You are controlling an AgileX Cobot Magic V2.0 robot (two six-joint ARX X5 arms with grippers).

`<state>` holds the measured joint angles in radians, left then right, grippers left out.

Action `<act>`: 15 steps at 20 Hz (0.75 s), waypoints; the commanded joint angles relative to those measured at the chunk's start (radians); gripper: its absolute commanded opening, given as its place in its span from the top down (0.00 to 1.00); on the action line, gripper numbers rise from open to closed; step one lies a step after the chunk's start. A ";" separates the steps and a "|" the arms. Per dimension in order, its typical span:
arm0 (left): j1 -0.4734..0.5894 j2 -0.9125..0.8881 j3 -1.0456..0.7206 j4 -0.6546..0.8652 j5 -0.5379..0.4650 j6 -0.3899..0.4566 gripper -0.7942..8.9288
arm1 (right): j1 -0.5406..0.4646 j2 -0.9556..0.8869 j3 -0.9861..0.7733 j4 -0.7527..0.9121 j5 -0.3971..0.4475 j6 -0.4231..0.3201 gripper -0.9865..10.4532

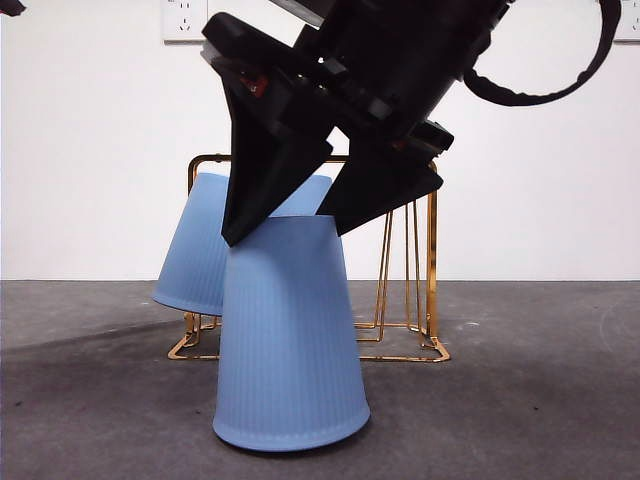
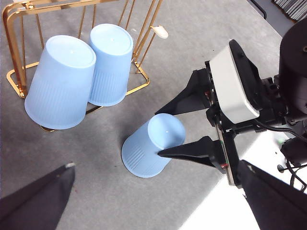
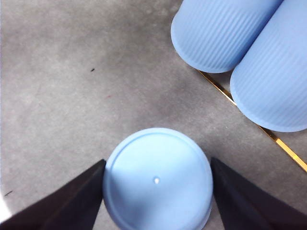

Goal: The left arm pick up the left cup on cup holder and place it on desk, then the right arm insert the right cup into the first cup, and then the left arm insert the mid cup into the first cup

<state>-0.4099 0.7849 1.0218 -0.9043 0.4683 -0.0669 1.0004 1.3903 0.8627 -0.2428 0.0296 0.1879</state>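
blue ribbed plastic cups are filling the centre of the front view. at left centre, one pale blue ribbed cup (image 1: 195, 250) is hanging tilted on the shiny gold wire cup holder (image 1: 432, 260), with a second hung cup (image 2: 109, 64) beside it in the left wrist view. at lower centre, an upside-down blue ribbed cup (image 1: 288, 335) is standing on the dark grey matte desk (image 1: 520, 380), in front of the holder. from the upper centre, the right gripper (image 1: 290, 232) is reaching down, its black jaws standing apart on either side of this cup's top, about touching it. the left gripper (image 2: 158, 201) is hovering apart from the cups, jaws wide and holding nothing.
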 commanded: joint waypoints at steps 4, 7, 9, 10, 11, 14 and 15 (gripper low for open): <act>-0.005 0.005 0.019 0.004 0.002 0.003 0.31 | 0.010 -0.005 0.024 -0.014 0.003 0.033 0.52; -0.005 0.005 0.019 0.005 0.001 0.006 0.31 | 0.010 -0.093 0.077 -0.123 0.001 0.034 0.52; -0.005 0.006 0.019 0.007 0.001 0.007 0.31 | 0.010 -0.177 0.127 -0.245 -0.003 0.035 0.52; -0.005 0.006 0.019 0.007 0.000 0.012 0.31 | 0.010 -0.220 0.149 -0.307 -0.003 0.036 0.52; -0.005 0.006 0.019 0.007 0.000 0.018 0.31 | 0.010 -0.267 0.171 -0.373 -0.003 0.037 0.52; -0.005 0.010 0.019 0.011 0.000 0.037 0.31 | 0.010 -0.419 0.217 -0.517 -0.003 0.057 0.52; -0.005 0.013 0.019 0.014 0.000 0.040 0.31 | 0.010 -0.469 0.220 -0.539 -0.004 0.071 0.52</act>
<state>-0.4099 0.7876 1.0218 -0.9005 0.4679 -0.0433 1.0004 0.9173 1.0618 -0.7872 0.0265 0.2356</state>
